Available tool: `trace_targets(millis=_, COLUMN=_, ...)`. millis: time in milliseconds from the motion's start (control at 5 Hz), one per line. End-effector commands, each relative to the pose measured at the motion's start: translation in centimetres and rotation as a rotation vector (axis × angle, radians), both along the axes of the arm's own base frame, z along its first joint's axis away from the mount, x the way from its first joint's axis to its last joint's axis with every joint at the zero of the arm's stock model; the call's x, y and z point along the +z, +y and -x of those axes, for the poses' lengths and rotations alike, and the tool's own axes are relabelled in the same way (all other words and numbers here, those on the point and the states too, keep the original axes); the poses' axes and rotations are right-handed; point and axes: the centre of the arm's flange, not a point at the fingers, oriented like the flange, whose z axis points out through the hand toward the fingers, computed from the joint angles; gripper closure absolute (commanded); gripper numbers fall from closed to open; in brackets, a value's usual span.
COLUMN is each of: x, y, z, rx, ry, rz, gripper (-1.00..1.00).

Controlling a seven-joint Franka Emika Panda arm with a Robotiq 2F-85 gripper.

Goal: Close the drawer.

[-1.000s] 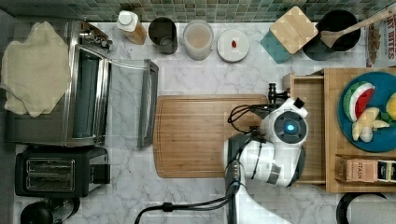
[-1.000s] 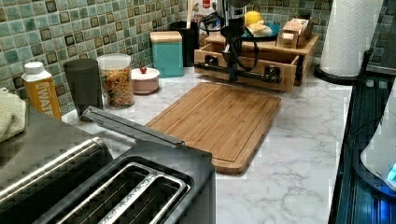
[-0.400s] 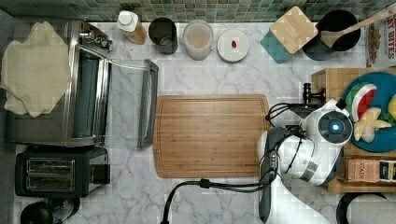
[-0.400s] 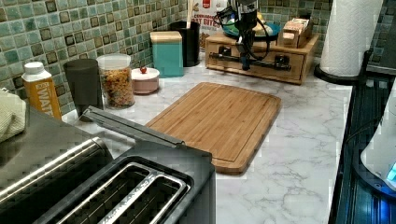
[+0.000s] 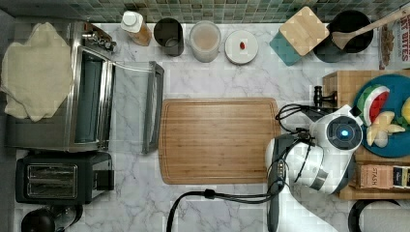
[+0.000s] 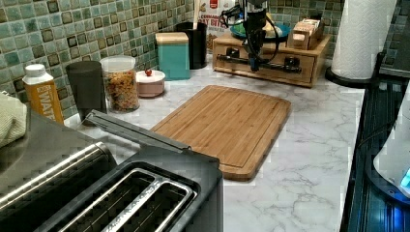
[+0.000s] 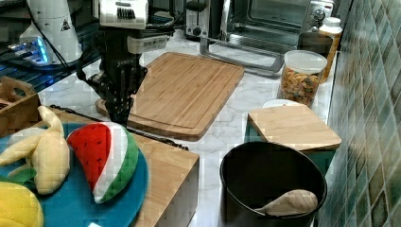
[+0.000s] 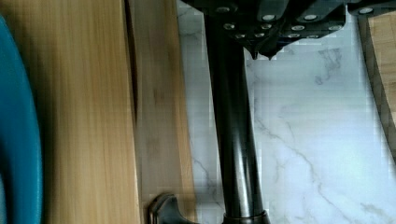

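The drawer (image 6: pixel 269 70) sits pushed into the wooden stand (image 6: pixel 316 48), its front (image 8: pixel 156 102) flush under the stand top (image 8: pixel 79 93). A long black bar handle (image 8: pixel 233 121) runs across the front, with one end post (image 5: pixel 317 95) showing in the top view. My gripper (image 6: pixel 252 66) points down in front of the drawer, fingers together, its tips (image 8: pixel 261 52) right beside the bar on the countertop side. In the right view the gripper (image 7: pixel 117 113) hangs just off the stand's edge.
A blue plate (image 5: pixel 394 145) with toy fruit rests on the stand. The bamboo cutting board (image 5: pixel 220 140) lies beside the arm. Jars, a teal box (image 5: pixel 300 34) and a black pot (image 5: pixel 348 31) line the tiled wall. A toaster oven (image 5: pixel 92 87) stands with its door open.
The drawer has slid into the stand, toward the top view's right. My arm moved with it, off the cutting board to the stand's front.
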Motion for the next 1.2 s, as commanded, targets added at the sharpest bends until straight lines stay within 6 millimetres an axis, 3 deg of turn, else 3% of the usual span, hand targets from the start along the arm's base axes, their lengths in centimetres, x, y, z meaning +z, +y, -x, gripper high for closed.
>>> trace_targets(millis=200, x=11.98, y=-9.89, z=1.03, rx=-0.161, ry=-0.241, rz=0.158, gripper=1.0)
trace_targets(millis=1200, x=11.98, y=-9.89, z=1.03, rx=-0.16, ry=-0.241, rz=0.158, gripper=1.0)
